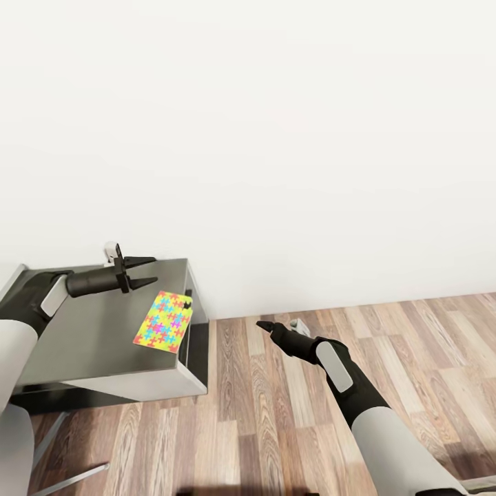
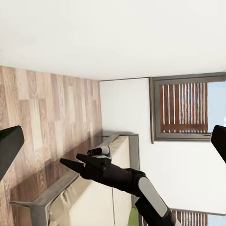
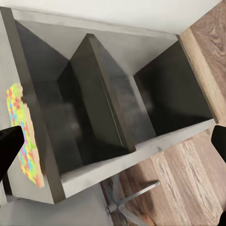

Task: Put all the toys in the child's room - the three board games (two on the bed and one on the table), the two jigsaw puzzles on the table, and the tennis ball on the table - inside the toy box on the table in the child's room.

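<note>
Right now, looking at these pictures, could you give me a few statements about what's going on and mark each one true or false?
1. A jigsaw puzzle lies flat on the dark grey table. True.
2. The left hand is closed around the puzzle. False: it hovers open above the table, beside the puzzle, holding nothing.
3. The right hand is over the wooden floor, not over the table. True.
4. The puzzle sits at the middle of the table. False: it lies near the table's edge, on the side toward the floor.
5. Open shelves under the table are packed with toys. False: they look bare.
</note>
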You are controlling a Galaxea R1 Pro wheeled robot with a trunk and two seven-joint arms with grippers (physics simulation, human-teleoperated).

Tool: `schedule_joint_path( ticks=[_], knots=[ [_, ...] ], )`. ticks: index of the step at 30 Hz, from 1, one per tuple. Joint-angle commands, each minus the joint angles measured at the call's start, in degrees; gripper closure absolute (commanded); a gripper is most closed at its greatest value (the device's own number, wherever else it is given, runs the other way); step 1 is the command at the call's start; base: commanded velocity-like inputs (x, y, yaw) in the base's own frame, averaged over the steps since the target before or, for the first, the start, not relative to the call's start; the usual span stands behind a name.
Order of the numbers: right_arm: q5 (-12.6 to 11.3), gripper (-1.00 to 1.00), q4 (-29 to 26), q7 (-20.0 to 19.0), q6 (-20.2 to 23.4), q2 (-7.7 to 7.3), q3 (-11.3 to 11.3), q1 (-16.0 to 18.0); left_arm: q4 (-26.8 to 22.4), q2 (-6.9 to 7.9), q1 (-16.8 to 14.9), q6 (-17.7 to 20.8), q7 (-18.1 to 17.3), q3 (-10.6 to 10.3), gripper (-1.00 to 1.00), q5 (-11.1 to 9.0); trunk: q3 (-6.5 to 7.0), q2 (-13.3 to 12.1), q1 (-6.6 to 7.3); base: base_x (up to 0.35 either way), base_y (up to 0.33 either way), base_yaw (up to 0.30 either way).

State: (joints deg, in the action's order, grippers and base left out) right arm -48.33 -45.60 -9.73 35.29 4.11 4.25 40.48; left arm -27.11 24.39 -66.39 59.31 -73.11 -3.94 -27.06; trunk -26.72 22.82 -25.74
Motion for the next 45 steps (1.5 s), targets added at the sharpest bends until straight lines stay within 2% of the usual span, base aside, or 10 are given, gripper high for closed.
schedule_joint_path(
  ticks=[1, 22, 35, 45],
  knots=[
    [0.06, -1.00, -0.01, -0.11, 0.17, 0.01, -0.04, 0.04, 0.04, 0.09, -0.06, 0.37, -0.21, -0.35, -1.00, -0.28, -0.09, 0.10, -0.04, 0.104, 0.000, 0.000],
    [-0.01, -1.00, 0.24, -0.02, -1.44, 0.15, 0.03, 0.04, 0.04, 0.13, 0.03, 0.37, -0.24, -0.37, -1.00, -0.29, -0.10, 0.10, -0.04, 0.057, 0.000, 0.005],
    [0.16, -1.00, 0.35, -0.02, -1.45, 0.86, 0.05, 0.04, 0.12, 0.13, 0.03, 0.37, -0.20, -0.37, -1.00, -0.28, 0.05, 0.10, -0.04, 0.000, 0.000, 0.227],
    [0.16, -1.00, 0.45, -0.07, -2.34, 0.88, 0.07, 0.04, 0.12, 0.07, 0.03, 0.37, -0.24, -0.37, -1.00, -0.27, 0.06, 0.10, -0.04, 0.000, 0.000, 0.052]
  ],
)
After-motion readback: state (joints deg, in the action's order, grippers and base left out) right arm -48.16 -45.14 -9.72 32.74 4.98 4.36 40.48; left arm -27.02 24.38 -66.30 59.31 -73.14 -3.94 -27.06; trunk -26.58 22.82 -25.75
